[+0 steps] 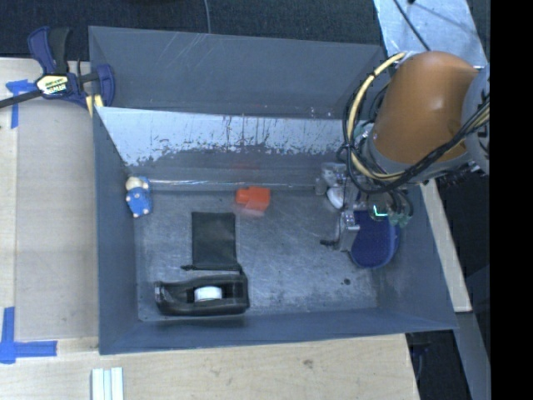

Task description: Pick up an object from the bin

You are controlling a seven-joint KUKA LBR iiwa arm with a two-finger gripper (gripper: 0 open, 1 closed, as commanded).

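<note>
At the right end of the bin (117,223), near its right wall, we noted the gripper (344,226) low over the floor. A dark blue rounded thing (376,244) lay just beside it on the wall side. We could not say whether the two touched.

Jaw state: cables and wrist hardware covered the gap, so we could not tell spread from pressed together. Nothing showed between the jaws.

Step, as we judged it: lining up for a grasp, with nothing lifted yet. The blue thing was the likeliest candidate, being the nearest. The next move would call for a small shift towards the right wall to centre the gripper over it, then a closing and a straight lift. The wall left little room on that side.

Look of the thing: dark blue, smooth, with an oval outline. Its upper edge was hidden under the arm's hardware. We expected a rounded surface like that to slip under an off-centre pinch.

Well apart to the left lay an orange block (252,198), a flat black rectangle (214,238), a black tape dispenser (202,295) and a small blue-and-yellow figure (137,197).
</note>
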